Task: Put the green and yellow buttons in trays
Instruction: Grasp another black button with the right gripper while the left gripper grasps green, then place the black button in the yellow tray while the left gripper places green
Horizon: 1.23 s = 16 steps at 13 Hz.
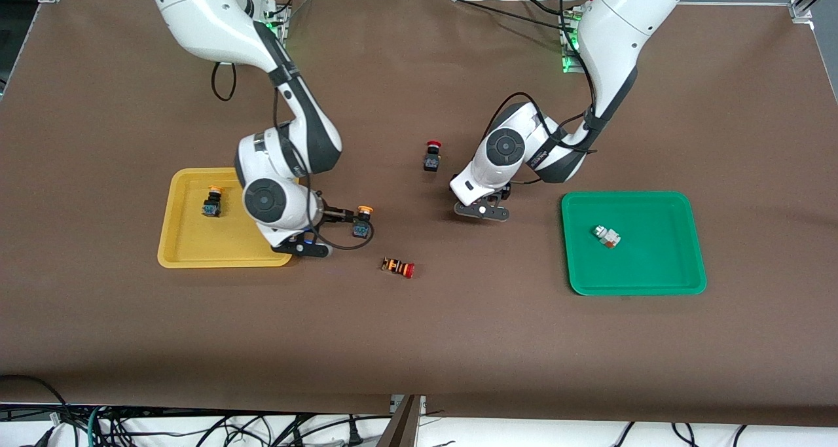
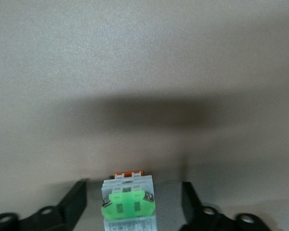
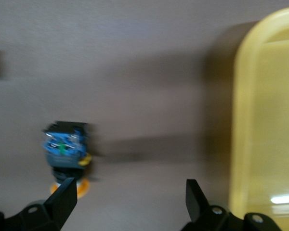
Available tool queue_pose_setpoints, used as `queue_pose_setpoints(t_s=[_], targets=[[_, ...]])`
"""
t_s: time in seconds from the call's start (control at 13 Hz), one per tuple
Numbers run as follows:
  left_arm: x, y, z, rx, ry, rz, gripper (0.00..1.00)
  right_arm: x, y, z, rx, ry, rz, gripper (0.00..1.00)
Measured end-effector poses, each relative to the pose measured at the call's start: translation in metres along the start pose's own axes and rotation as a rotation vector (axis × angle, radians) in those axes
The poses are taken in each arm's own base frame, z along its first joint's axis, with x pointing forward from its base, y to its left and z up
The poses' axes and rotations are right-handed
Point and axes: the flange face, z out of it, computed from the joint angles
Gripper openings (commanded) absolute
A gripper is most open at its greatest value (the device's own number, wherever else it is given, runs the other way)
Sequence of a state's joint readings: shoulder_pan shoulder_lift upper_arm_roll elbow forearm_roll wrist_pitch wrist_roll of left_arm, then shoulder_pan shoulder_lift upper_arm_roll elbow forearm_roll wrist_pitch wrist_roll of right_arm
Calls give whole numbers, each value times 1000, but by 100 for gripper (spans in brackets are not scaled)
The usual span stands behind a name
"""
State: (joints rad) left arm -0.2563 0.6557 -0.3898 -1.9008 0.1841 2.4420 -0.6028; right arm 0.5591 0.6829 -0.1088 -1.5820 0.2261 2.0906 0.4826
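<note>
My left gripper (image 1: 483, 213) is low over the table between the red-capped black switch and the green tray (image 1: 681, 264). It is open, with a whitish button with a green face (image 2: 128, 206) between its fingers (image 2: 74, 204), a gap on each side. That button is hidden under the hand in the front view. A second whitish button (image 1: 607, 236) lies in the green tray. My right gripper (image 1: 337, 218) is open and empty beside the yellow tray (image 1: 196, 250). A yellow-capped button (image 1: 362, 221) lies on its side just past its fingertips, beside one finger in the right wrist view (image 3: 65, 154). Another yellow-capped button (image 1: 212, 201) lies on its side in the yellow tray.
A red-capped black switch (image 1: 431, 156) lies on its side mid-table, farther from the front camera than the grippers. A red-capped switch with an orange-striped body (image 1: 398, 267) lies on its side nearer the front camera. The yellow tray's rim (image 3: 241, 96) shows in the right wrist view.
</note>
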Motion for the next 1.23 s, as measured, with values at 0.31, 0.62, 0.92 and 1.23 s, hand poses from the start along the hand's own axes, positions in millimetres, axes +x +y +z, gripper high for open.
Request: queue_pose_setpoints(t_s=[0.31,0.62,0.92,1.23], targets=[[-1,-2,-5,19,-17,-1,12,-16,-45,20,19,61,75,100],[21,-26,-70,90,-44,-17,13,-14,-51,34,29,88,91,85],[71,-129,-165,141,-111,17,17,-12,-52,53,23,93,90,0],[95,-285,-145,262,-162,141,18,-2,-48,35,15,99,77,0]])
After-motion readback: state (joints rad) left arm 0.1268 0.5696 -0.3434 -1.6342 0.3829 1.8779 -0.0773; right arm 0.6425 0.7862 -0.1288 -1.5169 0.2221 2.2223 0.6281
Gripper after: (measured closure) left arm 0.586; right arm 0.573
